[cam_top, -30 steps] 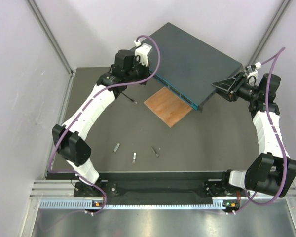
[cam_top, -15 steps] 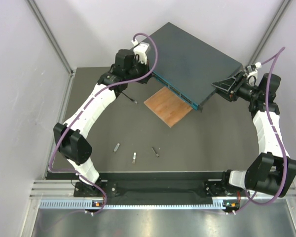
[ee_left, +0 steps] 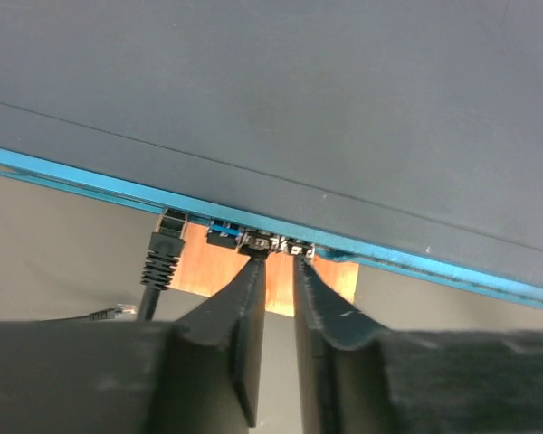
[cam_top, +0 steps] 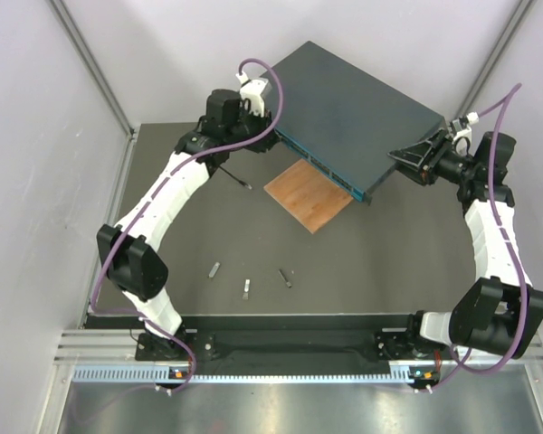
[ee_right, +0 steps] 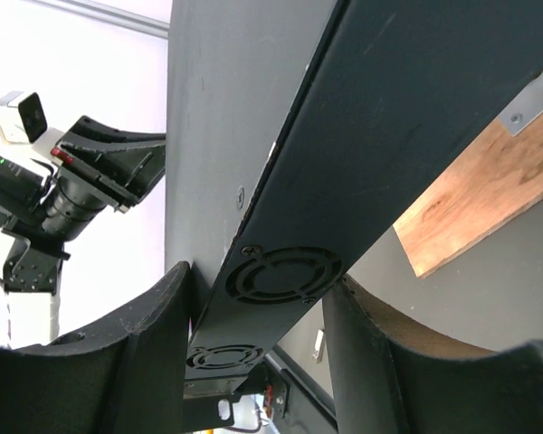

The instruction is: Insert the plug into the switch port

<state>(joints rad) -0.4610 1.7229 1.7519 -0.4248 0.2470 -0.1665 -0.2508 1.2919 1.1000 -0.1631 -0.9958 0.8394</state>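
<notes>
1. The large, flat, dark blue-grey metal switch (cam_top: 353, 104) with a teal front face was seen at the upper centre of the top view. Its front edge was set over part of a thin brown wooden board (cam_top: 309, 194) on the dark table (cam_top: 362, 262).
2. The right claw (ee_right: 258, 280) was clamped on the switch's right end, with one finger laid on the top face and the other on the underside, beside the round fan grilles.
3. The left claw (ee_left: 278, 256) was held at the teal face. Its fingers were parted by a narrow gap and nothing was gripped between them.
4. A black plug (ee_left: 166, 237) with a ribbed boot was seen just left of those fingertips, its head up against the teal face. Whether it was fully seated could not be told.
5. Three small grey pieces (cam_top: 246, 287) were scattered at the lower centre of the table.
</notes>
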